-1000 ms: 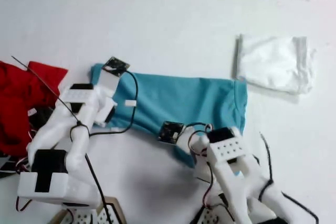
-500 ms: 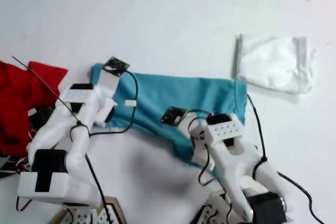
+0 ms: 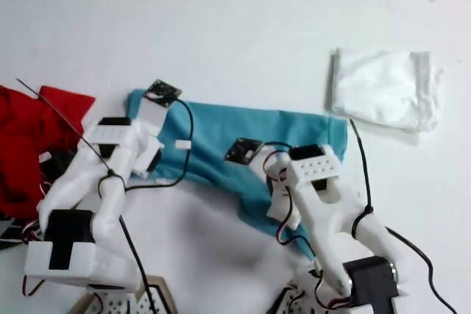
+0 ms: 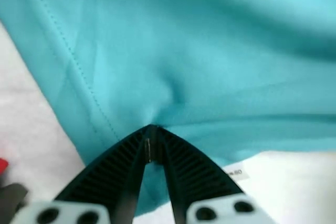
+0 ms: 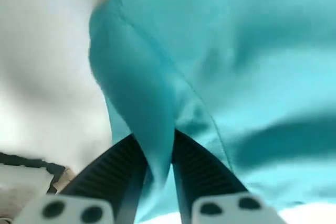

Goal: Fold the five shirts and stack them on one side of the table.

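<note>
A teal shirt [image 3: 243,137] lies spread across the middle of the white table. My left gripper [image 4: 151,139] is shut on a pinch of its cloth at the shirt's left end [image 3: 151,148]. My right gripper [image 5: 157,153] is shut on a fold of the teal shirt [image 5: 142,103] at its front edge, lifting it; in the high view that arm [image 3: 313,182] stands over the shirt's right half. A folded white shirt [image 3: 384,90] rests at the back right. A crumpled red shirt [image 3: 29,145] lies at the left edge.
The table [image 3: 221,34] is bare white along the back and in the front middle. The arm bases and cables [image 3: 73,255] crowd the front edge. A dark floor runs behind the table's far edge.
My right gripper has risen and moved toward the back with the teal shirt's front edge, pulling the cloth up and over. The left arm has kept still.
</note>
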